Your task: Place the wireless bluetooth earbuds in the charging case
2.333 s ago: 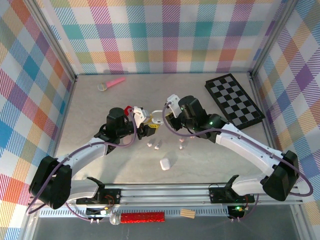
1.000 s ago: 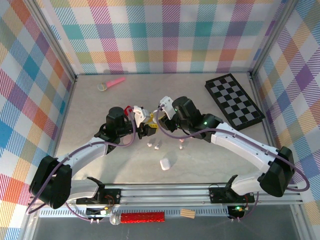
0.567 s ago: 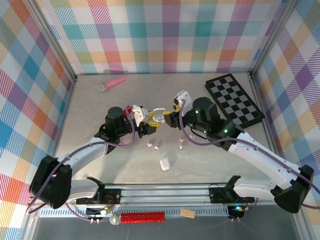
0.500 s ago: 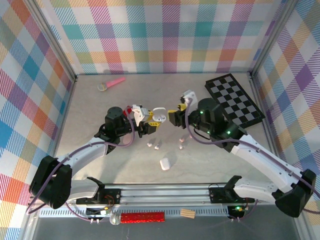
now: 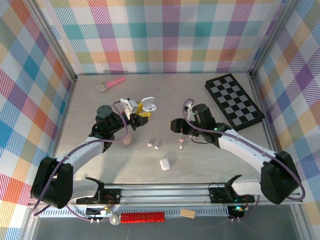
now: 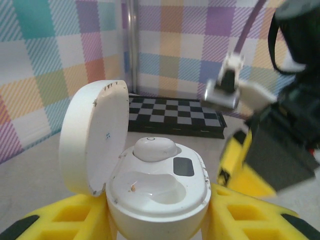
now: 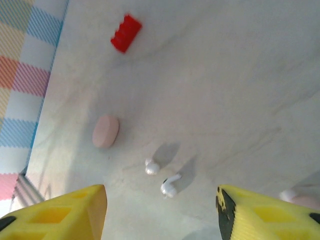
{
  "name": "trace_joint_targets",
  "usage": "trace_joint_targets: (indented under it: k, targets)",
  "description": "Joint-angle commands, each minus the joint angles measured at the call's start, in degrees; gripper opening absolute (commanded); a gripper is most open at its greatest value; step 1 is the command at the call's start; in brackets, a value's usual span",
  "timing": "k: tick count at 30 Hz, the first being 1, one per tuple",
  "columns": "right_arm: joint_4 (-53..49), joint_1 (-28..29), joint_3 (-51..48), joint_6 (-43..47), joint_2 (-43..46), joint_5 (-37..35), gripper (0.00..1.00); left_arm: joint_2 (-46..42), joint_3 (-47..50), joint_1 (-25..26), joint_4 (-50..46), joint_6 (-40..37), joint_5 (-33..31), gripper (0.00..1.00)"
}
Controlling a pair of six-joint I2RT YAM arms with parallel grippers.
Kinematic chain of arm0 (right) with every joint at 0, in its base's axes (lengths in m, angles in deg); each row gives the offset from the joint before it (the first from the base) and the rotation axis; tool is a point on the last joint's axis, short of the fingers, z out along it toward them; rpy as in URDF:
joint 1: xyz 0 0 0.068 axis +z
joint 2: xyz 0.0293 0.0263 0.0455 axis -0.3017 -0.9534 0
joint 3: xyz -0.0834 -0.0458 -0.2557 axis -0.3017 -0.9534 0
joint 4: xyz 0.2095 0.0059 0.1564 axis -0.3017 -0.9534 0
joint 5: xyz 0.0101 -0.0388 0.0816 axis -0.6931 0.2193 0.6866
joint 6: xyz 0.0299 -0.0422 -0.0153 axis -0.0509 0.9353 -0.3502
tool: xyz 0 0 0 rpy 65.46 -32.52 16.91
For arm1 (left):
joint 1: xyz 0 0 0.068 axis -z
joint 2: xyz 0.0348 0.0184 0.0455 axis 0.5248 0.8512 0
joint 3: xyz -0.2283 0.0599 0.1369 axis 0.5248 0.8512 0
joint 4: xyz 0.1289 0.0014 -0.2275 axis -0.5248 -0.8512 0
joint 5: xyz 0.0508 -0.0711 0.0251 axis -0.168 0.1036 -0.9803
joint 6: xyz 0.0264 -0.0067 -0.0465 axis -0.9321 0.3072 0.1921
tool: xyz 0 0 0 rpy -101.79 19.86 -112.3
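My left gripper [image 5: 140, 112] is shut on the base of a white charging case [image 5: 148, 104] and holds it above the table with its lid [image 6: 92, 145] open. In the left wrist view the case [image 6: 157, 192] has one white earbud [image 6: 155, 148] seated in the far well, while the near well is bare. My right gripper [image 5: 174, 125] hangs open to the right of the case, apart from it, with nothing between its yellow fingers [image 7: 65, 212]. Two white earbuds [image 7: 151, 166] [image 7: 170, 187] lie on the table below it. A pale pink earbud [image 5: 181, 144] lies a little further right.
A closed white case [image 5: 165, 163] lies near the front. A pink case [image 5: 128, 141] rests under the left arm. A red brick [image 7: 126, 33] sits further back. The checkerboard [image 5: 234, 100] lies at the back right, a pink brush [image 5: 111, 83] at the back left.
My right gripper has moved down toward the table and opened wider. My left gripper has carried the open case back and to the left.
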Motion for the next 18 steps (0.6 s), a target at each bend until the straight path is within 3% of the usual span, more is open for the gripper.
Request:
trace_joint_targets:
  k: [1, 7, 12, 18]
  targets:
    - [5.8, 4.0, 0.3, -9.26, -4.95, 5.68, 0.58, -0.68, -0.94, -1.68, 3.94, 1.72, -0.34, 0.42]
    - [14.31, 10.86, 1.35, -26.01, -15.63, 4.72, 0.55, -1.07, -3.62, -3.31, 2.06, 0.09, -1.97, 0.42]
    - [17.78, 15.37, 2.51, -37.52, -20.91, -0.25, 0.48, -1.43, -4.61, -4.26, 1.57, -0.03, -2.84, 0.42]
    - [15.91, 18.95, 5.54, -42.42, -24.95, -3.23, 0.48, -0.25, -4.97, -4.36, 3.66, 0.99, -2.42, 0.42]
